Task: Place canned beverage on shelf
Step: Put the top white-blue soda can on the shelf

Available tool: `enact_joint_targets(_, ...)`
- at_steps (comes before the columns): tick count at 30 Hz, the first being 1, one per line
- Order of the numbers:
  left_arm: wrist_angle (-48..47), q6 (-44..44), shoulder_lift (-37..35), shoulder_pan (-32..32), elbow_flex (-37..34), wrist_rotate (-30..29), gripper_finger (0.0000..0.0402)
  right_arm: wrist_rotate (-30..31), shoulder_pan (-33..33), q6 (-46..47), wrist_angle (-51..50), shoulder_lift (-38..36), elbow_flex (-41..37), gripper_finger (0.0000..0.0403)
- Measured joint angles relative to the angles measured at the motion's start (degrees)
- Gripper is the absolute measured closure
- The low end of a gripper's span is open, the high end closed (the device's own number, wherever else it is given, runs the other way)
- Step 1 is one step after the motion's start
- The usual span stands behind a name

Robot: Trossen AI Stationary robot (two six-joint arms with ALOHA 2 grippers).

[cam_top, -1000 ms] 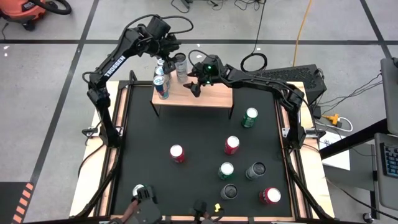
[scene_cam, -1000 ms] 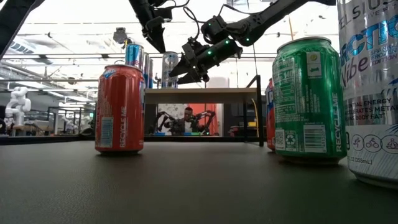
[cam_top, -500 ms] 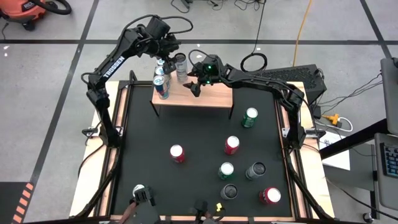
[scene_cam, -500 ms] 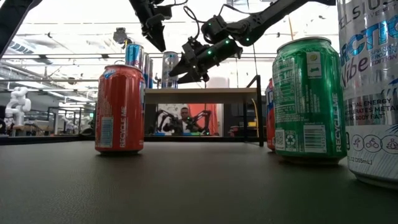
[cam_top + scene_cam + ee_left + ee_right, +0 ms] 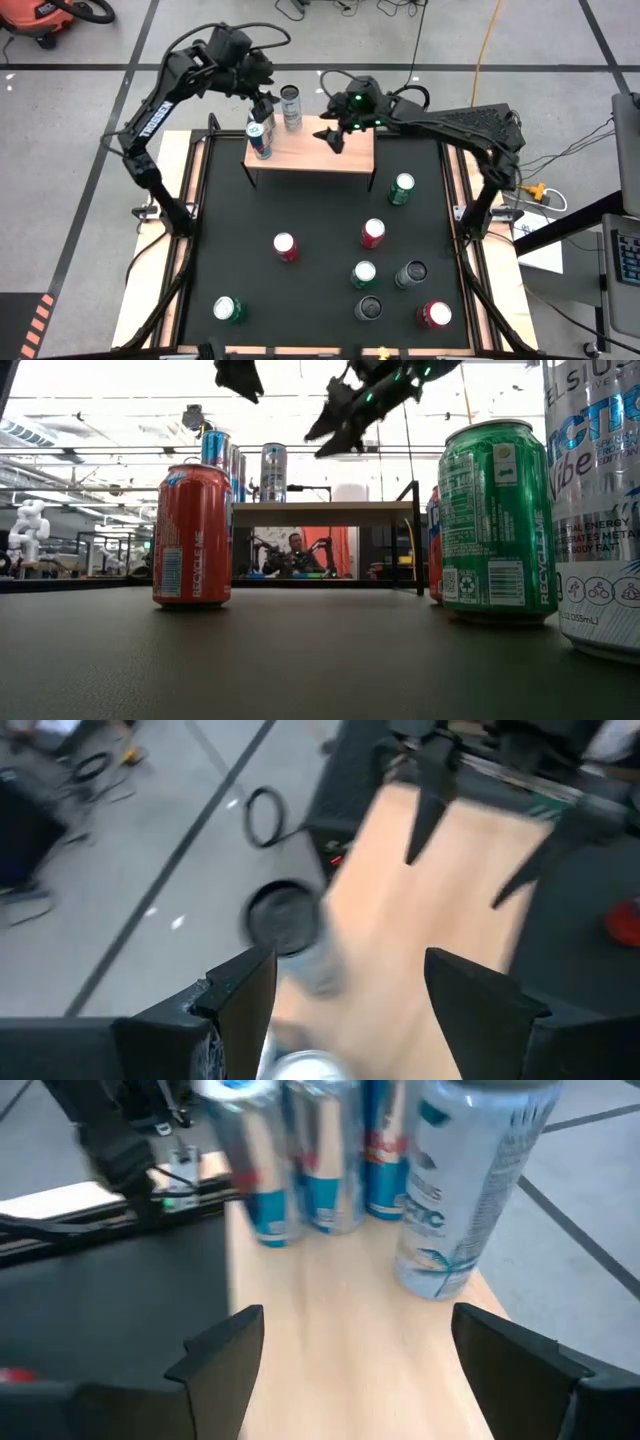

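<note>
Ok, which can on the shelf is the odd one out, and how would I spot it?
Find the small light-wood shelf at the black table's far edge. Blue-and-silver cans cluster at its left end; the tall silver can stands apart, at the back edge.

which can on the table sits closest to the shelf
The green can just off the shelf's right front corner. The red, green and dark cans farther down the black table all stand well away from it.
</note>
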Motion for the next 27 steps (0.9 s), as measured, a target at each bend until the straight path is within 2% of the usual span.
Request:
enact_joint_targets(6, -0.3, -2.8, -2.7, -5.8, 0.0, 4.4, 0.0148, 0.1, 3.0, 7.9, -10.2, -9.0, 0.0, 0.0108)
enact_joint_targets(14, -0.6, -3.0, -4.1, -14.4, 0.0, 6.2, 0.0148, 0.2, 10.8, 21.2, -23.4, -18.5, 0.0, 0.0128)
enact_joint_targets(20, -1.5, -4.7, -4.1, -19.5, 0.0, 6.2, 0.0148, 2.3, 17.7, 28.2, -34.7, -22.6, 0.0, 0.0141)
enact_joint_targets(27, -3.4, -13.6, -4.1, -23.5, 0.0, 5.9, 0.0148, 6.2, 25.1, 32.9, -45.2, -25.8, 0.0, 0.0144)
